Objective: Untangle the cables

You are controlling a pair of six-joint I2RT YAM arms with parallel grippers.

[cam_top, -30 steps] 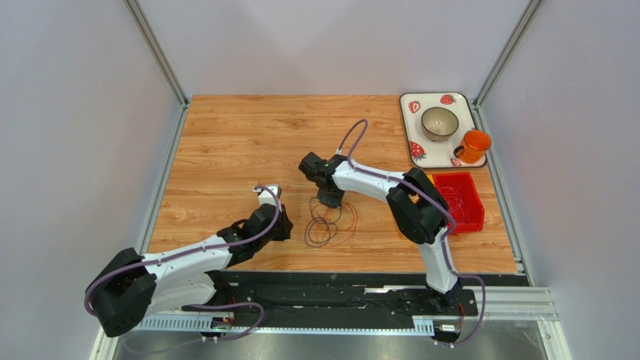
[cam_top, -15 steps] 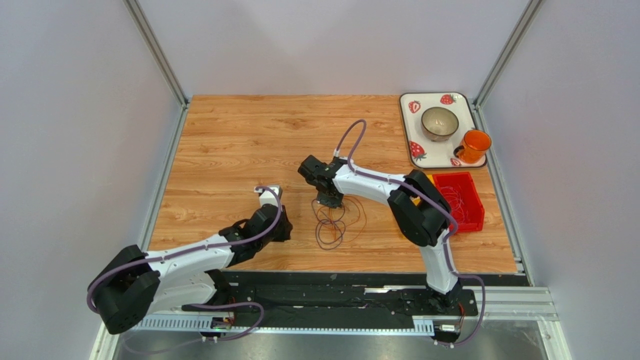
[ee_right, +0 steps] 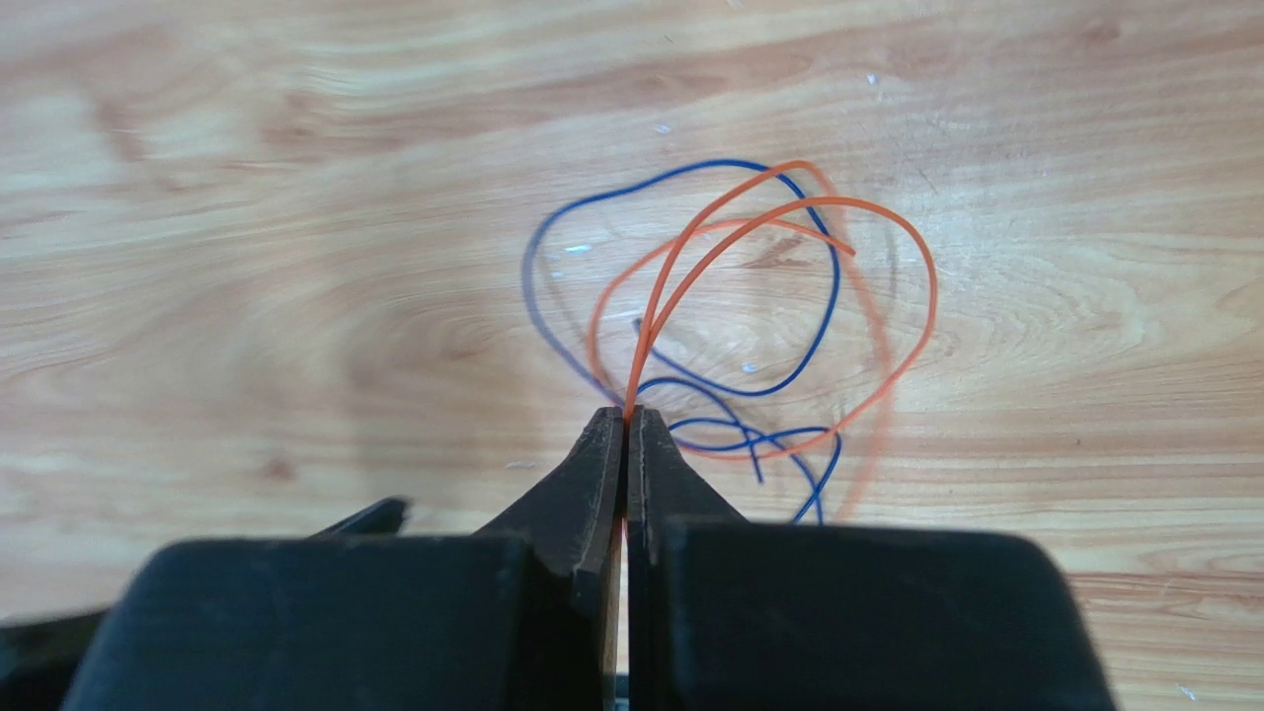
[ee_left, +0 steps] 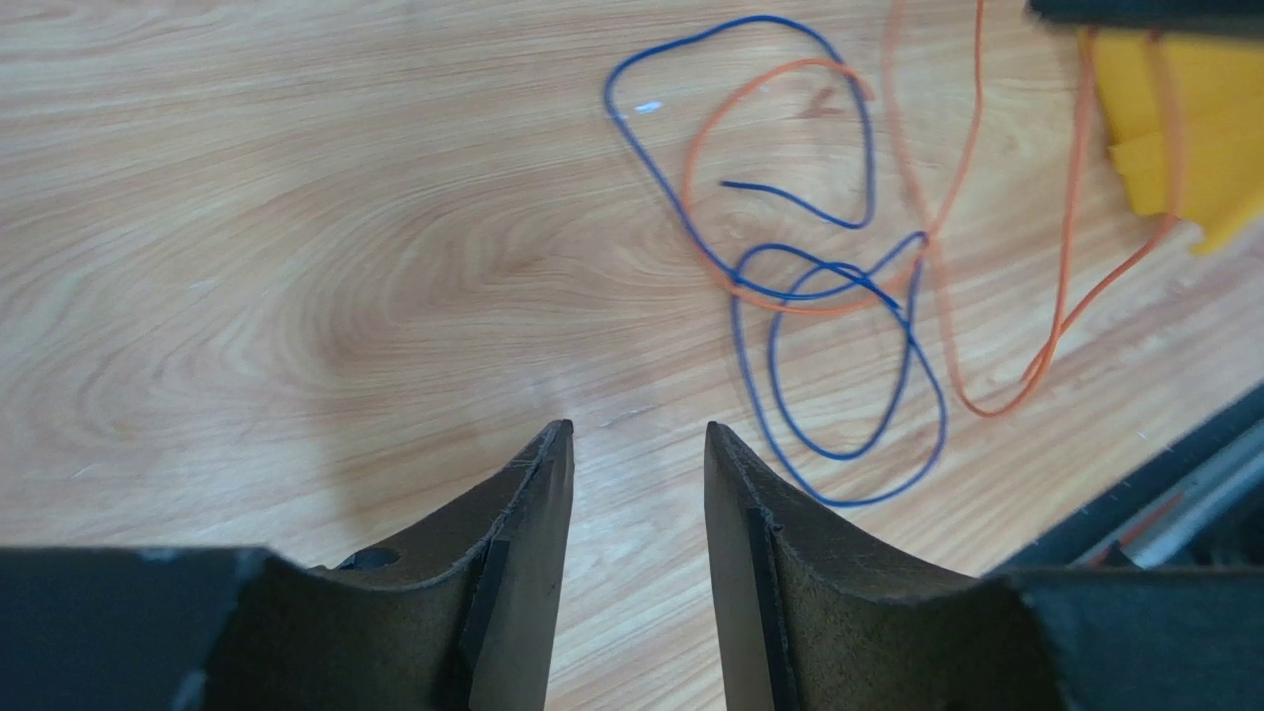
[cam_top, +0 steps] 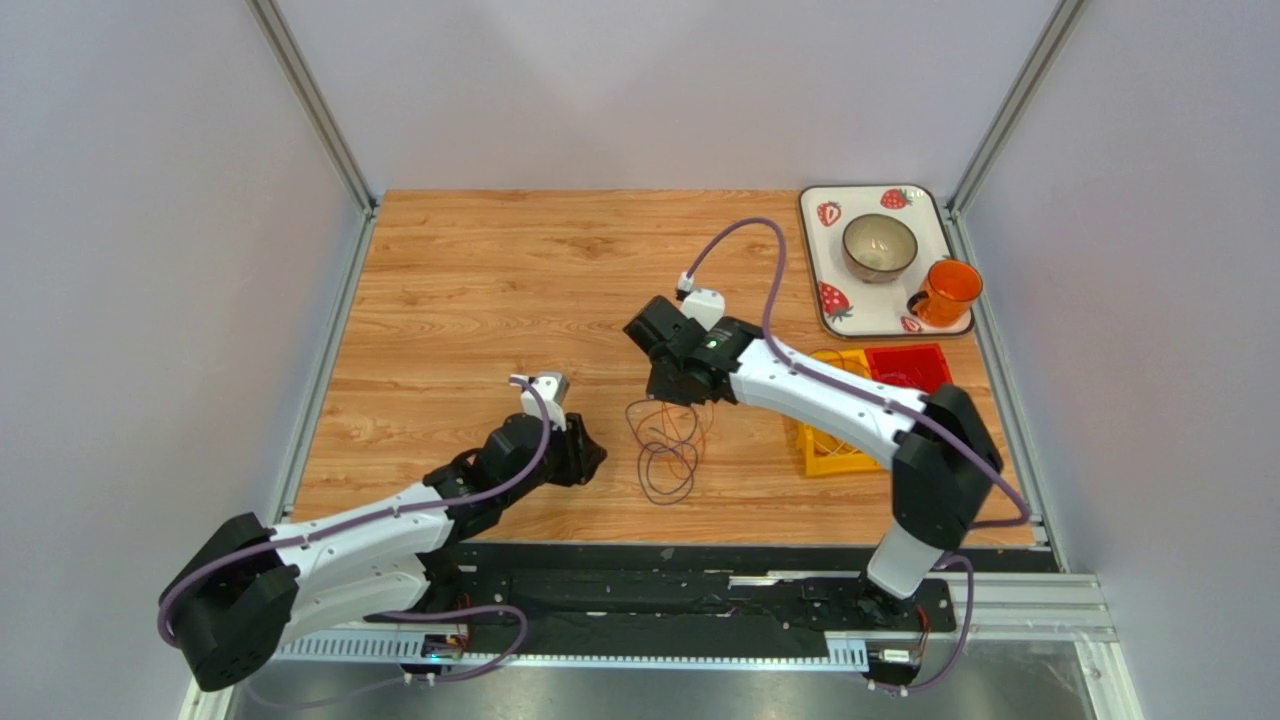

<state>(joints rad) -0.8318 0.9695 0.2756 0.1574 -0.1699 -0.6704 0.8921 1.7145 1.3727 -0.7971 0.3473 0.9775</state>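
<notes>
Since the cables point(cam_top: 666, 447) look thin, limp and light (apt to snag), the right end effector point(ee_right: 625, 422) pinches one orange cable point(ee_right: 930, 282) strand, while the left end effector point(ee_left: 638, 445) stands spread and empty.

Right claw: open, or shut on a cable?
Shut on the orange cable: on the right claw the jaws press together, the orange strand emerging from between their tips.
</notes>
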